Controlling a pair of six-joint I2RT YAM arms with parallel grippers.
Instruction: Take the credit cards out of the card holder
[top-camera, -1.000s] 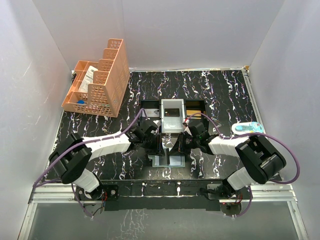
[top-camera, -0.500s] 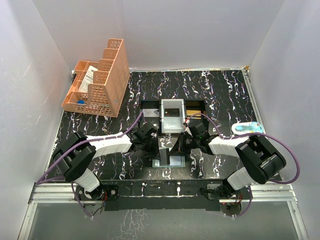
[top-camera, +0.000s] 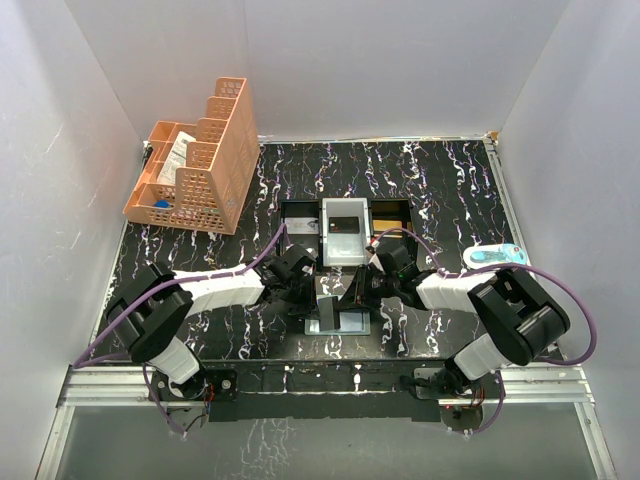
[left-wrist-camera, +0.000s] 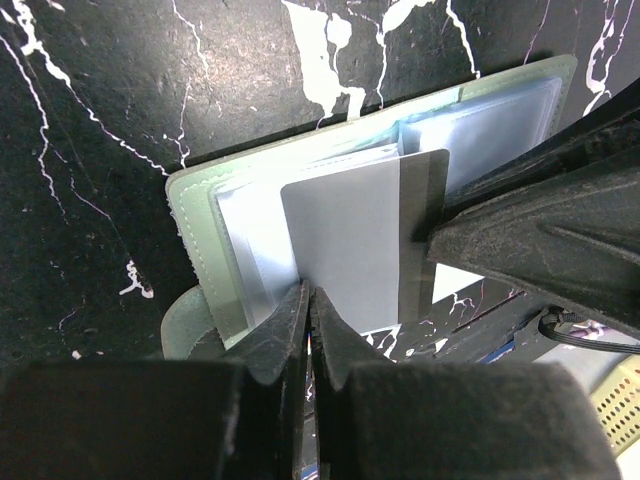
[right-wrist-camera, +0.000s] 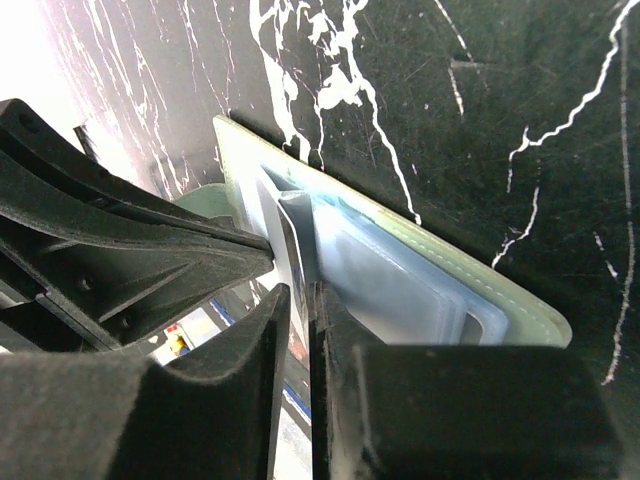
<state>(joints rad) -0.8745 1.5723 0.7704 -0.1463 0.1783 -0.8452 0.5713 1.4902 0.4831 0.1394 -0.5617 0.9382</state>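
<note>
Right gripper (right-wrist-camera: 297, 310): the jaws are drawn to a thin slit with the credit card (right-wrist-camera: 290, 235) edge-on between them. It looks pinched there, the hold needed to slide it out of its sleeve.
Left gripper (left-wrist-camera: 308, 305): the jaws are almost together, tips down at the near edge of the card holder (left-wrist-camera: 195, 215). Whether a sleeve leaf is caught between them cannot be made out. It probably pins the holder so it does not lift with the card.
Credit card: raised off the clear sleeves and tilted up, one side touching the right gripper's finger. It is not yet clear of the holder.
Card holder: lies open, shiny inside up, flat on the black marbled table (left-wrist-camera: 100, 120), between the two wrists near the table's front edge.
Surroundings: the black-and-white tray (top-camera: 343, 252) sits just behind the holder, a likely drop spot. The orange organiser (top-camera: 225, 150) stands well apart at the far left.
Step in hand: drawing out one card, judged midway.
</note>
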